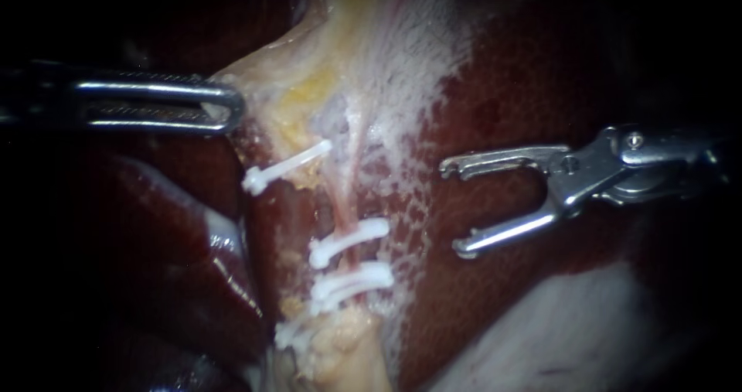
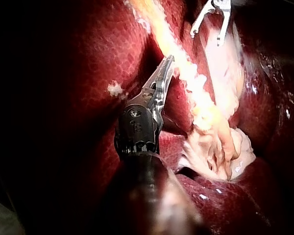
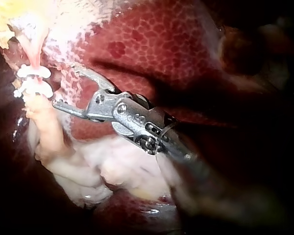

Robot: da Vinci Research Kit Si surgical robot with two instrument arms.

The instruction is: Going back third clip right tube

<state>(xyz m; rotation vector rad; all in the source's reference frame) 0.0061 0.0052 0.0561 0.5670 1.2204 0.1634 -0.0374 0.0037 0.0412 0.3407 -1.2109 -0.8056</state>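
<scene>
A pink tube point(image 1: 345, 206) runs down the pale tissue between the liver lobes. It carries two white clips point(image 1: 349, 239) point(image 1: 353, 279) close together, and a third white clip point(image 1: 292, 332) sits lower, by the yellowish stump. Up and to the left, another white clip point(image 1: 286, 168) lies across a second strand. My right instrument point(image 1: 454, 206) stands to the right of the clips over the liver, its jaws open and empty. My left instrument point(image 1: 232, 110) has its jaws shut on the edge of the pale tissue point(image 1: 267, 75). The right wrist view shows the right instrument point(image 3: 66, 85) just beside the two clips point(image 3: 34, 81).
Dark red liver point(image 1: 541, 83) fills the right side, with another lobe point(image 1: 178, 237) at lower left. A pale patch point(image 1: 556, 338) lies at lower right. In the left wrist view, a yellow tissue strip point(image 2: 196, 83) runs beside the left instrument point(image 2: 167, 61), and the right instrument point(image 2: 210, 22) is ahead.
</scene>
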